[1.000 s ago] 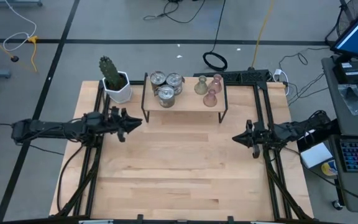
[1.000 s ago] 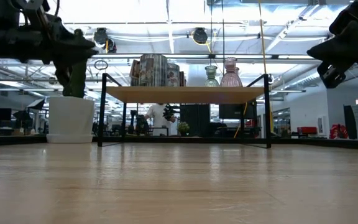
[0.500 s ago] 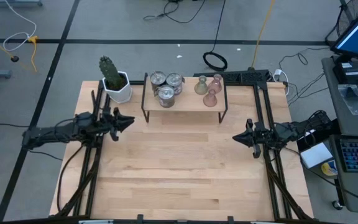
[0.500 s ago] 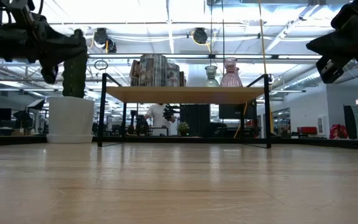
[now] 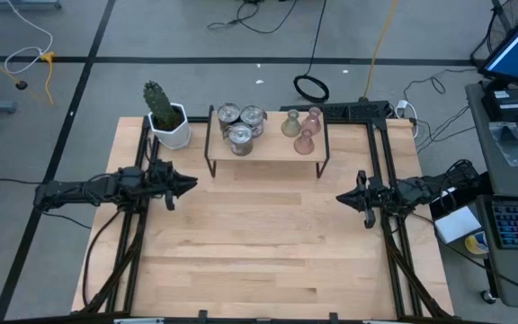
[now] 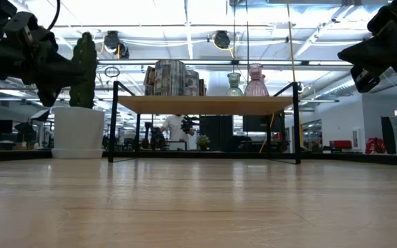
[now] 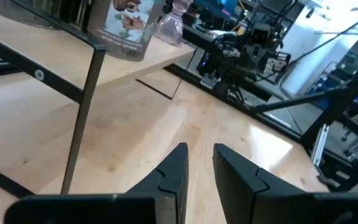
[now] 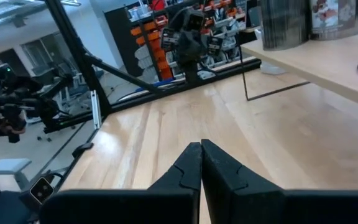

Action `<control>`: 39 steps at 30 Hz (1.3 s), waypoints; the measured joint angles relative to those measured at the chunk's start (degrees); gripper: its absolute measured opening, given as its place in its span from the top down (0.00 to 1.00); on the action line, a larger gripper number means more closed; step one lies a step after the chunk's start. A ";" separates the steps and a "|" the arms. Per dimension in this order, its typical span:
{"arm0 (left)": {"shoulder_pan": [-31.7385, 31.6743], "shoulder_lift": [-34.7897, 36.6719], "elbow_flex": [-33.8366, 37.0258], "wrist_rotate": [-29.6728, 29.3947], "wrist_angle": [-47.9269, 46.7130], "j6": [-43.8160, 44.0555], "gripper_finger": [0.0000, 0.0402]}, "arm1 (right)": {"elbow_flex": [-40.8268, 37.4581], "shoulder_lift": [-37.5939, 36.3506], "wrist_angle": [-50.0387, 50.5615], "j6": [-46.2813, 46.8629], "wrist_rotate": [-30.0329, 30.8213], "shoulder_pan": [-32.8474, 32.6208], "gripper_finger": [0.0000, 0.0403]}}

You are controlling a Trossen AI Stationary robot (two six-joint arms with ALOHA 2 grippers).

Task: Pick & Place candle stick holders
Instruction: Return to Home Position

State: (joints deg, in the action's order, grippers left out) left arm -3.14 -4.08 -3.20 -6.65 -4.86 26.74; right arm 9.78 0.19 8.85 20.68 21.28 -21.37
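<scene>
- Jaws of the left gripper (image 7: 200,152) are seen slightly apart with nothing between them. Those of the right gripper (image 8: 201,149) are pressed together and are likewise empty.
- All six candle stick holders (image 5: 239,136) are found on the wooden shelf (image 5: 272,150) at the far side of the table (image 5: 268,252).
- Three silver mottled cups (image 5: 253,116) are clustered at the shelf's left end. One olive-green vase (image 5: 290,125) and two pale pink vases (image 5: 314,117) are grouped at its right end.
- None of the holders is seen on the bare tabletop, so the placing is judged complete and only the retreat to the rest pose is left.
- From above, the left gripper is seen over the table's left part, near the shelf's front left leg and not far from the white cactus pot (image 5: 171,129).
- The right gripper is seen at the table's right side, well apart from the shelf, with its arm folded back along the frame.
- For a clean finish, the left arm is best drawn straight back and away from the shelf leg, with height kept so the pot is not brushed.
- The shelf frame should not be nudged, as the vases are narrow at the neck and are judged easy to topple.
- Both pairs of jaws are best left empty and quiet while the arms are parked.
</scene>
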 joint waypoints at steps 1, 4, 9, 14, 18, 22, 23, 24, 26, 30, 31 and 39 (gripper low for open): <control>0.24 -0.44 0.00 -0.30 0.02 -0.35 0.81 | 0.00 0.00 -0.18 -0.45 -0.04 0.00 1.00; 0.64 -1.93 0.00 -0.88 0.04 -0.82 0.81 | 0.02 0.00 -0.10 -0.59 -0.20 0.00 1.00; 0.72 -3.50 0.00 -0.90 0.04 -0.61 0.81 | 0.02 0.00 0.75 -1.84 -0.24 0.00 1.00; 0.72 -3.52 0.02 -0.90 0.05 -1.16 0.81 | 0.02 0.00 0.52 -2.34 -0.39 0.00 1.00; 0.72 -3.52 0.02 -0.92 0.04 -2.68 0.81 | -0.01 0.00 1.28 -3.94 -0.52 0.00 1.00; 0.72 -3.52 0.02 -0.92 0.04 -2.44 0.81 | -1.07 0.04 1.27 -6.19 -0.57 0.00 1.00; 0.72 -3.52 0.04 -0.92 0.04 -2.43 0.81 | -1.37 0.07 0.91 -6.46 -0.57 0.00 1.00; 0.72 -3.52 0.04 -0.92 0.04 -2.39 0.81 | -1.67 -0.01 0.64 -6.76 -0.58 -0.01 1.00; 0.72 -3.52 0.04 -0.91 0.04 -2.27 0.81 | -2.26 0.02 0.51 -7.40 -0.59 0.00 1.00; 0.72 -3.52 0.06 -0.90 0.24 -2.44 0.81 | -2.40 0.02 0.42 -11.88 -0.59 0.00 1.00; 0.72 -3.52 0.11 -0.92 0.43 -2.43 0.81 | -2.40 0.02 0.21 -13.53 -0.59 0.00 1.00; 0.72 -3.52 0.21 -0.92 1.05 -2.27 0.81 | -2.60 0.09 -3.37 -17.52 -0.57 0.00 1.00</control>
State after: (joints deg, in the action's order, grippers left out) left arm -2.42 -7.60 -2.99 -7.57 -3.81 24.47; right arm 7.18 0.27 5.48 3.16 20.71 -21.37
